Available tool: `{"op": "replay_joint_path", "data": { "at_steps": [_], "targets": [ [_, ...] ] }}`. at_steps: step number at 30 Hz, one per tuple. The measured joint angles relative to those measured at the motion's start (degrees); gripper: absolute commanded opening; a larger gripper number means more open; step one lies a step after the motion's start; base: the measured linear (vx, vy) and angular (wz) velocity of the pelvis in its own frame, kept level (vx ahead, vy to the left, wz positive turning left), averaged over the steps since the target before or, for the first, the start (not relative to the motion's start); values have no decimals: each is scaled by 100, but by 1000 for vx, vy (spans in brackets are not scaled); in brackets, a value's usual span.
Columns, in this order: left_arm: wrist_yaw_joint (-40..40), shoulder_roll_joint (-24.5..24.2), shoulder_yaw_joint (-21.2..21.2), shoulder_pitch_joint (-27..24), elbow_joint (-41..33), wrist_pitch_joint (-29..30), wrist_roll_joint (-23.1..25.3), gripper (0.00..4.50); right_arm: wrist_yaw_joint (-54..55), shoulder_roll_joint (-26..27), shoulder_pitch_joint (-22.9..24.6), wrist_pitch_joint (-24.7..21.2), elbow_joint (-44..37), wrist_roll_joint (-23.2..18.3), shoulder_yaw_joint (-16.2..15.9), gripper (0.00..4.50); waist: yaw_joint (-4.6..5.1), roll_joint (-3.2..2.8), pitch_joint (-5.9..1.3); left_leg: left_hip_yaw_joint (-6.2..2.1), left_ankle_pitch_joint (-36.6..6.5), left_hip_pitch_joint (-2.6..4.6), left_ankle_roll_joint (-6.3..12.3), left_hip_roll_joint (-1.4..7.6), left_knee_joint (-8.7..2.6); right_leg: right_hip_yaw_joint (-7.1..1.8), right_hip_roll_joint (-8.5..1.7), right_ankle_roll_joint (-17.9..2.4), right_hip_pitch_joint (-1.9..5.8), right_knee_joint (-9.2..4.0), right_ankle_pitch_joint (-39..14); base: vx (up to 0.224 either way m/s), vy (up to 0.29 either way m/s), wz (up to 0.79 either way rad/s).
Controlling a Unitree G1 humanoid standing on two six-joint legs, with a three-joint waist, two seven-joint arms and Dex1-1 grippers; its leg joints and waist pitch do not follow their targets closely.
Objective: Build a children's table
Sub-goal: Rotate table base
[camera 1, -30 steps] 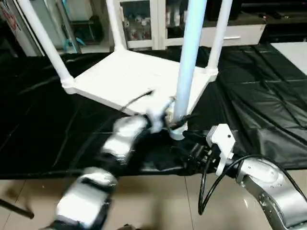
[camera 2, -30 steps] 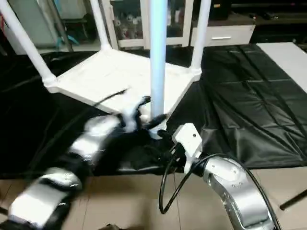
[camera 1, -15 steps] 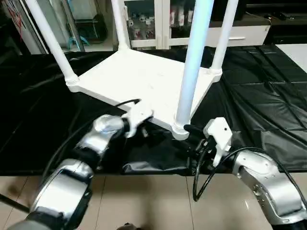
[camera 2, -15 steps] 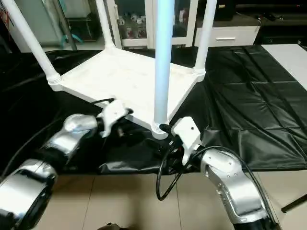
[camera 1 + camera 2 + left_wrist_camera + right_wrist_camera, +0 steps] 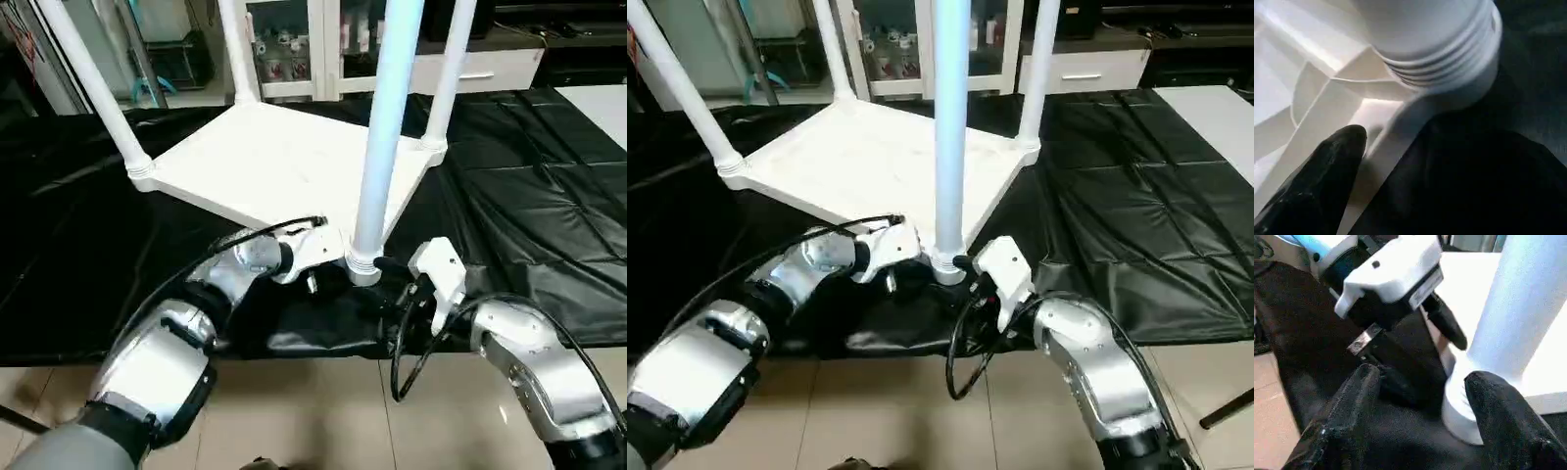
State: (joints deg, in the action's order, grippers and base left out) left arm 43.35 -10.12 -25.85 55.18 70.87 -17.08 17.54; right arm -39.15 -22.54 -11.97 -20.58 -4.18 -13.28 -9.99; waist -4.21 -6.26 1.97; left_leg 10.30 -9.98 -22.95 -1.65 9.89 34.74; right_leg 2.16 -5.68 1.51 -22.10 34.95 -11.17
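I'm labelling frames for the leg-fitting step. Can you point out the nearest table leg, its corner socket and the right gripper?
nearest table leg (image 5: 377, 147), left eye view, mid-shaft of the upright tube.
corner socket (image 5: 363, 267), left eye view, ribbed collar at the leg's base.
right gripper (image 5: 1422, 404), right wrist view, gap between its two black fingertips.

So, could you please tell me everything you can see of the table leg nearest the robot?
The nearest leg is a long, smooth white tube, plastic by its look, with a bluish sheen. It stands upright, running past the picture's top. Its ridged lower end sits in the round corner socket of the upturned table top. The left gripper and right gripper flank the socket; contact is unclear.
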Motion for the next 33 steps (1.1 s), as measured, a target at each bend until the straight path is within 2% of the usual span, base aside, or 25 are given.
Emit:
{"op": "replay_joint_path", "data": {
  "at_steps": [3,7,18,24,29,33],
  "targets": [
    [92,-43,-123,174,149,-7,191,448,82,116,-197,121,360,67,13,312,81,-12,-1,-2,0,1,0,0,-4,4,0,-1,2,0,0,0,0,0],
    [156,-59,-159,297,283,-12,303,448,269,437,-615,417,1228,71,107,312,156,-46,1,-3,0,2,0,0,-5,8,0,-6,2,0,4,0,0,0],
    [291,-68,-57,319,325,-58,327,448,403,678,-1203,1124,2537,244,232,312,179,-42,3,-3,0,-2,1,1,-6,12,0,-8,2,-2,3,0,0,0],
    [290,-65,106,316,313,-152,231,448,616,892,-1779,1607,3604,292,298,312,216,-26,14,-2,0,-2,1,0,-7,13,-1,-34,-1,-4,19,0,0,0],
    [404,-109,184,166,378,-163,176,448,901,828,-2025,1815,4104,297,626,312,192,-15,21,1,1,-6,2,-1,-7,14,-4,-36,-4,-5,20,0,0,0],
    [397,-284,236,120,370,-189,157,448,945,813,-2484,2102,4821,330,746,312,196,-12,23,3,1,-10,2,0,-9,14,-4,-38,-10,-7,19,0,0,0]
  ]
}}
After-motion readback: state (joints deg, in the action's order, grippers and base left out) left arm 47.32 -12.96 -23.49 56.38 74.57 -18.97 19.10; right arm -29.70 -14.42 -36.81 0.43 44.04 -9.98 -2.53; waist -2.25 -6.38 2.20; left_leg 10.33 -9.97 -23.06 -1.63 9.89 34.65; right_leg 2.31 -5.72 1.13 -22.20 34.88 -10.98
